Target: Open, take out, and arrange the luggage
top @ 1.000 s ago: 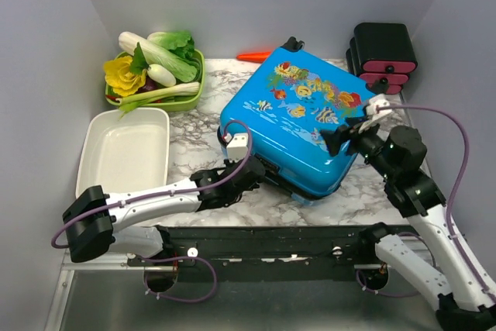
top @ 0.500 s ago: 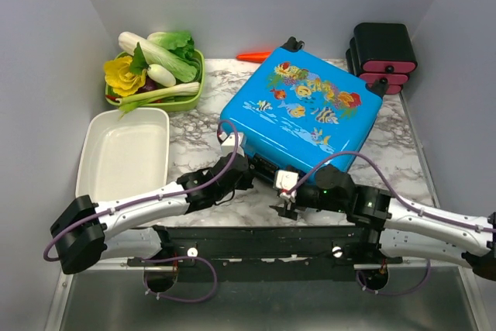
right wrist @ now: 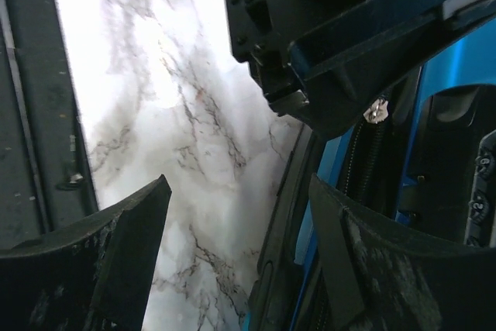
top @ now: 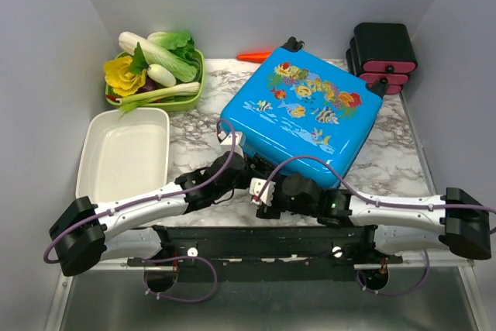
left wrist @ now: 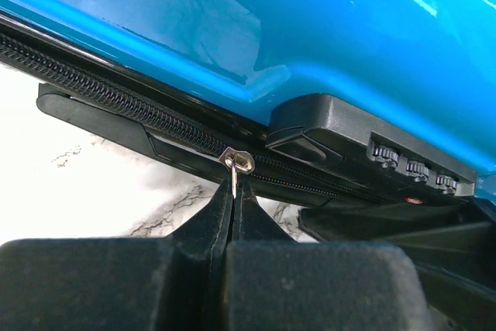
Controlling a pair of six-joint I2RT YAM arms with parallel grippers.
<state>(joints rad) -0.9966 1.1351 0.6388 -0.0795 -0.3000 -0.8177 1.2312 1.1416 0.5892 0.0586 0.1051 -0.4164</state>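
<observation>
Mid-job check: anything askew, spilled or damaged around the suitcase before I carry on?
Nothing spilled or damaged. The luggage lies flat but skewed diagonally, zip closed, with the left gripper pinching its zipper pull. One orange carrot-like piece lies behind it, apart from the green vegetable tray.

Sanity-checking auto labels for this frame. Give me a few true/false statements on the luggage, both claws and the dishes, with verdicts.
1. The luggage lies flat with its lid down. True.
2. The left claw is shut on the zipper pull. True.
3. The right claw grips the luggage's handle. False: it is open and holds nothing, hanging beside the luggage's near edge.
4. The vegetables are piled in the white dish. False: they sit in the green tray behind it.
</observation>
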